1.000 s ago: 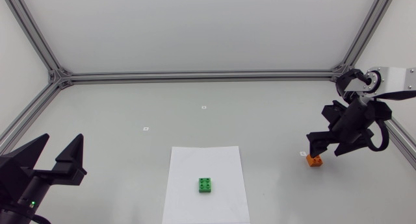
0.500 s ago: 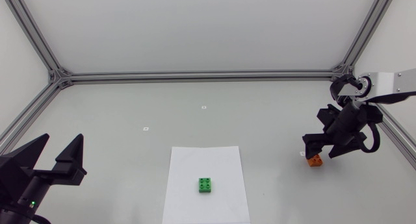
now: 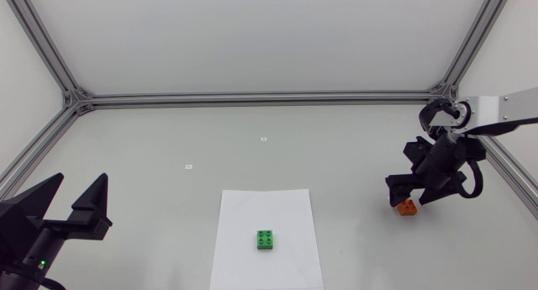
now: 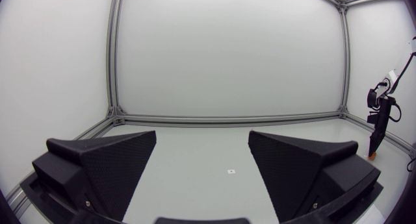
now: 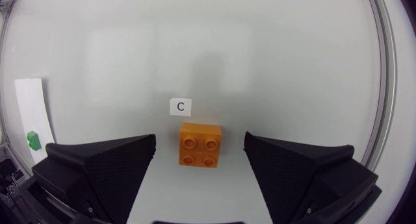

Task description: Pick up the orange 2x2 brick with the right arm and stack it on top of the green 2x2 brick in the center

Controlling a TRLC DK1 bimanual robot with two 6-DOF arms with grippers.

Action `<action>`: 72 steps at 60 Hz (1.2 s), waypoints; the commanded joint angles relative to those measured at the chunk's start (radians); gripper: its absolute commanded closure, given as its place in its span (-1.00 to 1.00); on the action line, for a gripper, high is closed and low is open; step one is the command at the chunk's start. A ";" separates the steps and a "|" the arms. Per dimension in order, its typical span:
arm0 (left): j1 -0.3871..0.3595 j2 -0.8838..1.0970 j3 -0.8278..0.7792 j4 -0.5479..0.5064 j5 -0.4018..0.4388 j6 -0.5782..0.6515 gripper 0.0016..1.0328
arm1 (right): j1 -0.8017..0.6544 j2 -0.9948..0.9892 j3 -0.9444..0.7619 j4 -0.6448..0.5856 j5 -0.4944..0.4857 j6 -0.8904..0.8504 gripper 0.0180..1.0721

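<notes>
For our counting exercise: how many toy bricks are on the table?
2. The green brick sits on the white paper near the middle; the orange brick lies beneath the right gripper, between its open fingers.

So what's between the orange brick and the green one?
In the head view, just bare table and the white paper under the green brick lie between it and the orange brick.
</notes>
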 commanded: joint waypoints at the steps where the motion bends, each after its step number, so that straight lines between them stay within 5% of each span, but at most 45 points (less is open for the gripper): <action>1: 0.005 -0.008 -0.041 -0.015 0.004 0.013 -0.92 | 0.006 0.036 -0.003 0.009 -0.003 0.019 -0.84; 37: 0.005 -0.008 -0.041 -0.015 0.004 0.012 -0.92 | 0.007 0.067 0.006 0.029 0.002 0.019 -0.63; 42: 0.005 -0.008 -0.041 -0.013 0.004 0.013 -0.92 | 0.006 0.059 0.008 0.026 0.003 0.017 -0.45; 72: 0.005 -0.008 -0.041 -0.015 0.004 0.013 -0.92 | -0.003 0.000 0.003 -0.014 -0.001 0.000 -0.45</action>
